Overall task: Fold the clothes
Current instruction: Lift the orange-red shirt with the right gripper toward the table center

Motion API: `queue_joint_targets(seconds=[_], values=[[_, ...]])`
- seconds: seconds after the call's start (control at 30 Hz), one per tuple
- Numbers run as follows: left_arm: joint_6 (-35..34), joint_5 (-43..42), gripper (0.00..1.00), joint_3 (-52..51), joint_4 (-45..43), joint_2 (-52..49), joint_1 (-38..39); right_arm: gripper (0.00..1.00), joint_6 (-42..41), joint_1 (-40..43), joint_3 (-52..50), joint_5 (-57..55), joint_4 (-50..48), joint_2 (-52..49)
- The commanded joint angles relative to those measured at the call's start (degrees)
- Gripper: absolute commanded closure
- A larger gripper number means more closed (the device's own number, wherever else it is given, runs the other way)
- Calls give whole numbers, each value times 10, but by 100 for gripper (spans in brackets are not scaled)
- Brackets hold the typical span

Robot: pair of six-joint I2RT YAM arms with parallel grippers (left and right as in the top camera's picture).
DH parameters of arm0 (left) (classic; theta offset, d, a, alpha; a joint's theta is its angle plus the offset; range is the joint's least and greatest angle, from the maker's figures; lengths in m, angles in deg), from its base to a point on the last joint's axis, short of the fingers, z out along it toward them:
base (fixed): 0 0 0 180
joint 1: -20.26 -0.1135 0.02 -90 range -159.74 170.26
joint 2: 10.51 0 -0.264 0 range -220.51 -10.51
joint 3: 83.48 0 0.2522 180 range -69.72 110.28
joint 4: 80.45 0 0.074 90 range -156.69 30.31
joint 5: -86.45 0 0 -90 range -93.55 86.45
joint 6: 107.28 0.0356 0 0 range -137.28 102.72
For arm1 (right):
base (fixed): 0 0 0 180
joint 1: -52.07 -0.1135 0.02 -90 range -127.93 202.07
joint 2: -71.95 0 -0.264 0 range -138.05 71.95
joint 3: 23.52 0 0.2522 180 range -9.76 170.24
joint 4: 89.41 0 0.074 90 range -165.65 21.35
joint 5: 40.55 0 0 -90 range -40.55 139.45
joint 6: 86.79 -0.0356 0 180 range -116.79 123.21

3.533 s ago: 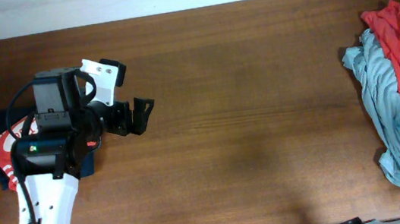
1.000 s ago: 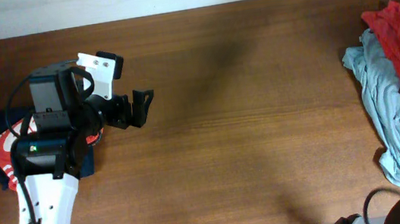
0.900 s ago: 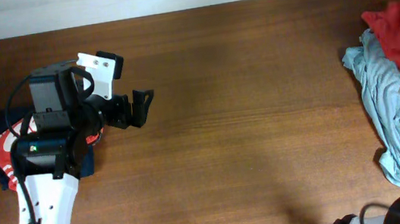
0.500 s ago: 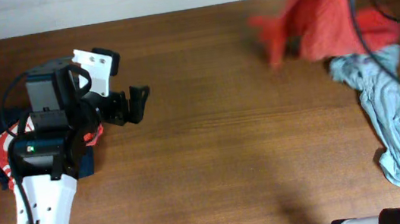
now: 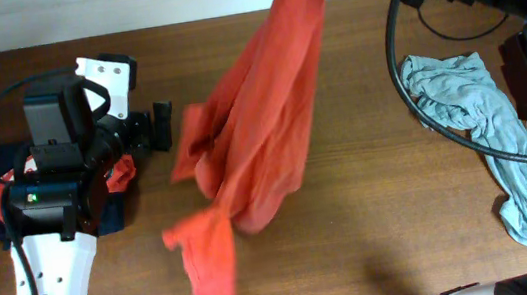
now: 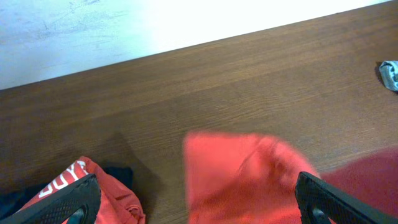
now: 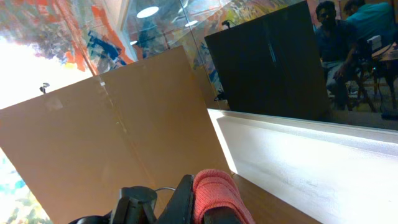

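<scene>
Overhead, the right gripper [image 7: 210, 205] is pressed together on a bunched fold of a large orange-red cotton T-shirt [image 5: 261, 128], holding it high at the far edge of the brown wooden table [image 5: 384, 223] so that the cloth hangs slantwise across the middle toward the near left. The left gripper [image 5: 159, 130] has its jaws spread wide just beside the hanging cloth, above a folded orange-red shirt with white lettering [image 5: 122, 173] lying on a dark navy shirt [image 5: 116, 214]. A crumpled pale grey-blue T-shirt [image 5: 487, 120] lies at the table's right side.
</scene>
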Motion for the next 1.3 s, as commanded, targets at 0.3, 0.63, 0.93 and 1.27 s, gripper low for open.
queue_joint_targets(seconds=[0.3, 0.63, 0.93, 1.27], values=[[2, -54, 1, 14, 37, 2, 2, 96, 7, 9, 12, -109, -16, 3], [81, -83, 1, 14, 37, 1, 79, 96, -42, 8, 12, -228, 8, 3], [88, -12, 1, 14, 25, 1, 171, 96, -57, 8, 12, -311, 6, 17], [88, -12, 1, 14, 14, 1, 184, 96, -43, 8, 12, -512, 107, 69]])
